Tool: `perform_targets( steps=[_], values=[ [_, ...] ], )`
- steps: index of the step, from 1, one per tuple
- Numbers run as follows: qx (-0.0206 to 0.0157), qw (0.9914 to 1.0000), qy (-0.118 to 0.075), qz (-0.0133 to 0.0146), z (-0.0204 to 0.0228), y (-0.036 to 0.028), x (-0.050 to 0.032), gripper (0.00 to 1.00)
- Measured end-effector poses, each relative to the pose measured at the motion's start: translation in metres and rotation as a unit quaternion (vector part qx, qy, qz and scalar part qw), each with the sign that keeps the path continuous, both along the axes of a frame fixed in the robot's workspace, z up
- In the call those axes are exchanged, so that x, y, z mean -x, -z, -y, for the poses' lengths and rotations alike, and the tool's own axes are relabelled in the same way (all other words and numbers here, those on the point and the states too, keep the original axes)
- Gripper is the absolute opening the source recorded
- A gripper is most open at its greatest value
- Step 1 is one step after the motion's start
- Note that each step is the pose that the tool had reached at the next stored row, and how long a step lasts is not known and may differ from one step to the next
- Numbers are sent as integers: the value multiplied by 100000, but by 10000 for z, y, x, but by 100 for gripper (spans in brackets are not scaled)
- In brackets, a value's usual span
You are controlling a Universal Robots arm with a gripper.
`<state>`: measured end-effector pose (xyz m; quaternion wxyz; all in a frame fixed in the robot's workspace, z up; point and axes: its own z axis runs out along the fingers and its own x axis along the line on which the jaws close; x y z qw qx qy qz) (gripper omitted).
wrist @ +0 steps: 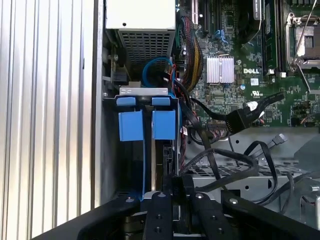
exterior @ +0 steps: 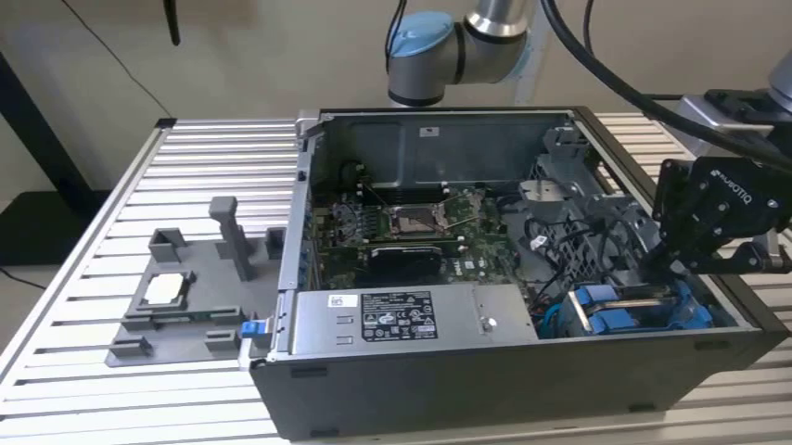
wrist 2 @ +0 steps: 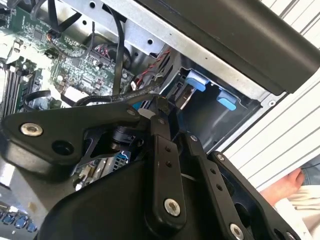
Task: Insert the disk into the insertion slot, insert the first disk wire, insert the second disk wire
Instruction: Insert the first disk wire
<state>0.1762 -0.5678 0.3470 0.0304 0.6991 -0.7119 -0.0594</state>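
While near one insertion slot (wrist: 145,92) with two blue tabs (wrist: 131,125), two fingers (wrist: 160,210) pressed together.

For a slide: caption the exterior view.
Black robot gripper at the narrow drive bay with blue plastic parts, inside an open dark grey computer case on a ribbed metal table.

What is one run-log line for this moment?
tool: over drive slot | blue clips: in slot | cables: loose beside slot
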Motion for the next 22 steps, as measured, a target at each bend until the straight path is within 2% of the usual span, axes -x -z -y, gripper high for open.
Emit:
perform_targets(
  steps=[9,22],
  values=[
    [0,100000,-10,-3,20,61,-40,19],
    [-46,100000,-13,12,20,95,-45,19]
  ],
)
